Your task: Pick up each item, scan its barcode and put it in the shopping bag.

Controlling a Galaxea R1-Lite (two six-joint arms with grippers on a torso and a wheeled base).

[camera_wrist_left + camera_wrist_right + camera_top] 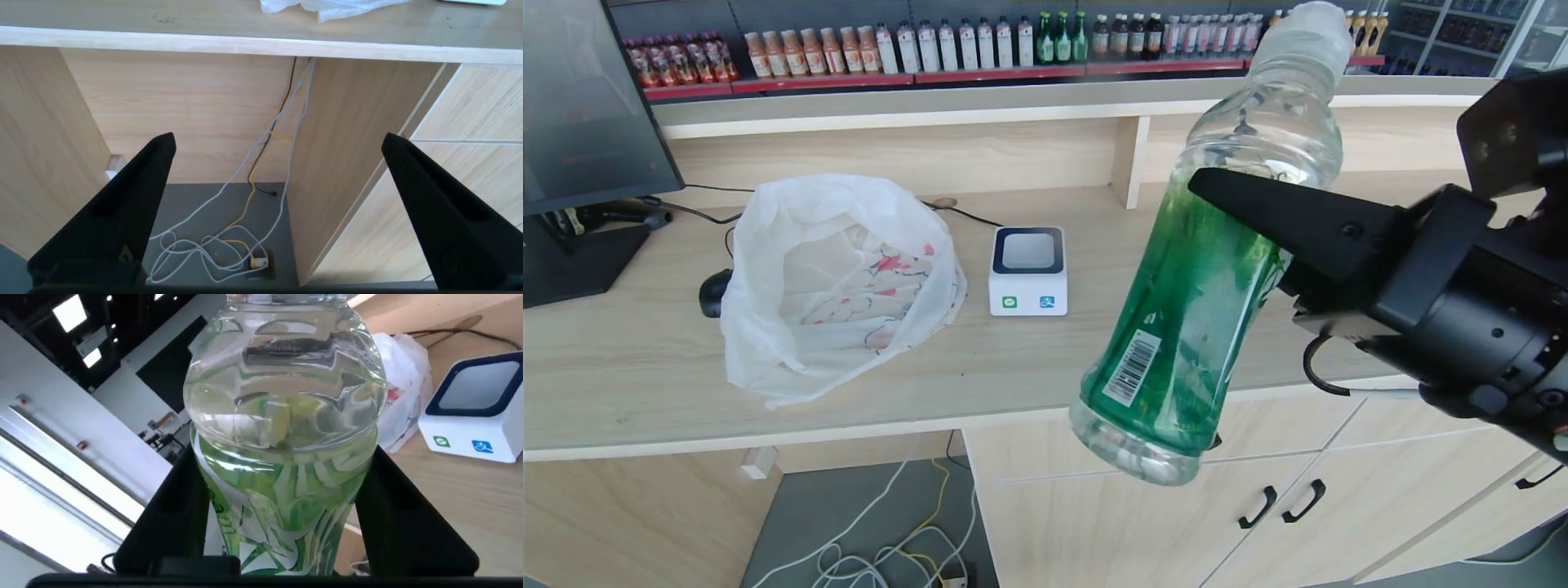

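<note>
Head view has one scanner (1028,271) and one shopping bag (756,327); right pincer (286,535) grips one bottle (1192,310), left pincer (279,140) spread empty

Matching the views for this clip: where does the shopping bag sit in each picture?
Head view: shopping bag on the counter, left of the scanner.
Left wrist view: a white edge of the bag on the counter.
Right wrist view: bag behind the held bottle, beside the scanner.
Shared landmark: the wooden counter.

Black tapered jaws, looped black cable (1306,364)
</note>
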